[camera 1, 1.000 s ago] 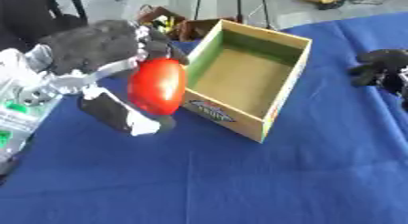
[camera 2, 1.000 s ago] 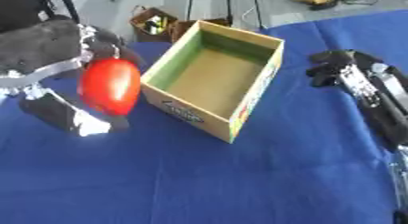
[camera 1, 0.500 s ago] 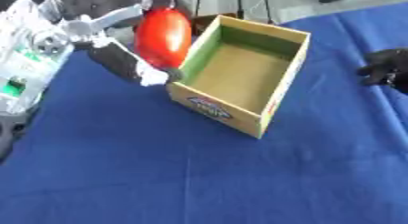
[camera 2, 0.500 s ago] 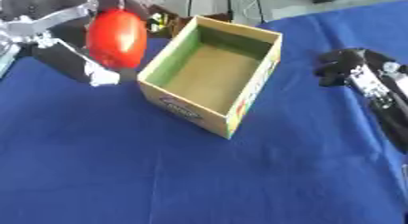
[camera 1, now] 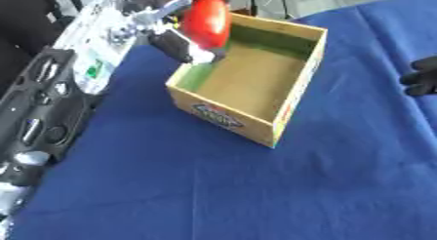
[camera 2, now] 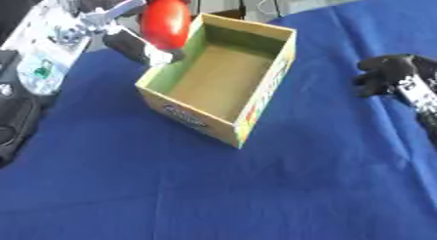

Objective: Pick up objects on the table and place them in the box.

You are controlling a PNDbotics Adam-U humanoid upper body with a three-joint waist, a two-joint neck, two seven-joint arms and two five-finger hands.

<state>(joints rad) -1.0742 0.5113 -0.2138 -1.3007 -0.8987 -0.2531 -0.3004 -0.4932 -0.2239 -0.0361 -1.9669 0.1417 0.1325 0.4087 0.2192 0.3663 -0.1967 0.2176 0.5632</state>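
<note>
Change: red object [camera 1: 207,20] was moved from beside the box [camera 1: 275,118] to above its far-left rim.
Left hand [camera 1: 175,41]: curled around red object.
Right hand [camera 2: 388,75]: curled, nothing held.
Bench [camera 1: 213,185]: covered in blue cloth.
Box: nothing seen inside.

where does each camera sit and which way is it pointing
Left eye view: in the robot's head, looking down at the blue table and the open box; the left arm enters from the left, its left hand holding a red object at the box's far left corner; the right hand barely shows at the right edge.
Right eye view: same head, beside it, same downward aim; the dark right hand shows more fully.
Shared: box, red object, table, both hands.
</note>
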